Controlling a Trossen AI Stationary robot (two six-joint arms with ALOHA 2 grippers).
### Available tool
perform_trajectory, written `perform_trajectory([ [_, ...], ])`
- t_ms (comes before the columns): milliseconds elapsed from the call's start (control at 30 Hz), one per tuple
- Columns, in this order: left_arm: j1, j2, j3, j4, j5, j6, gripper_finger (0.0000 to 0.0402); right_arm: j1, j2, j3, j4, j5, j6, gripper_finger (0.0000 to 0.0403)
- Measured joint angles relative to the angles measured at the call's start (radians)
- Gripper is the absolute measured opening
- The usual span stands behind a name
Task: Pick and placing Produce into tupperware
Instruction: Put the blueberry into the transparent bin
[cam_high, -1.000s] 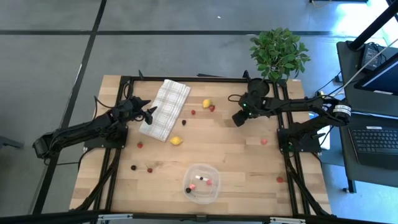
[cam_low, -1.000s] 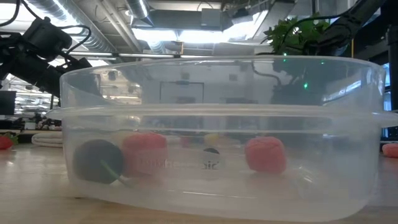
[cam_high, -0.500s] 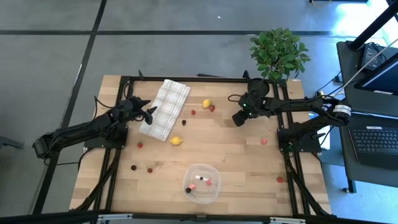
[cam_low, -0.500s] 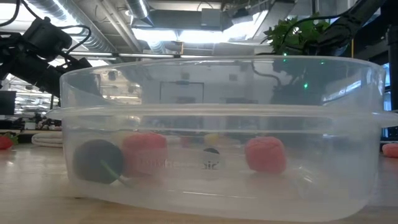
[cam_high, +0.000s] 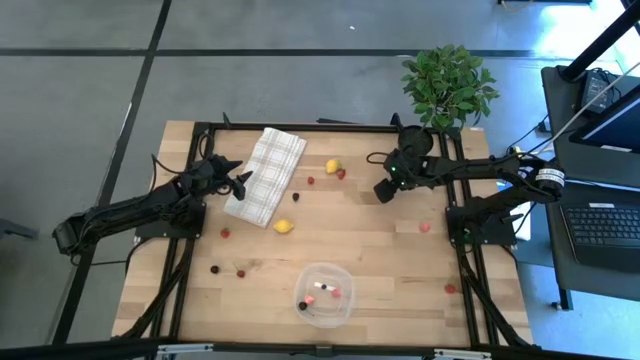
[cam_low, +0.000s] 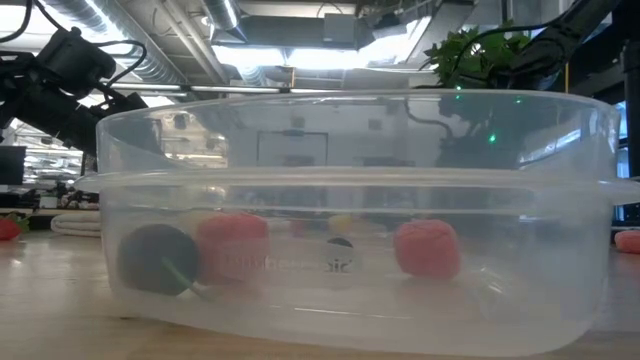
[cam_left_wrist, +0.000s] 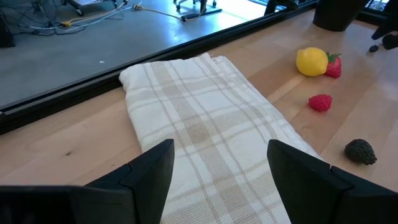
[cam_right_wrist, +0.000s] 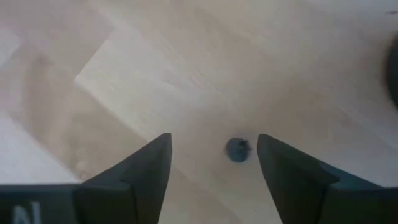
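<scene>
Though hidden above, blueberry (cam_right_wrist: 236, 150) shows.

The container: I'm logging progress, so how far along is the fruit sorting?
Done: the clear container holds a few pieces, two dark ones and two red ones.

In hand: nothing is held. The right end effector hangs open over a small dark berry on the wood.

Left: both lemons and several scattered berries remain on the table. The left end effector waits open over the checked cloth.
</scene>
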Motion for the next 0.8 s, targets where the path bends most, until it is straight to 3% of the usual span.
perform_trajectory([
  [800,0.0,0.0,0.0,0.0,0.0,0.0,0.025,0.0,0.047,-0.066,0.112,0.034,0.046,0.0241],
])
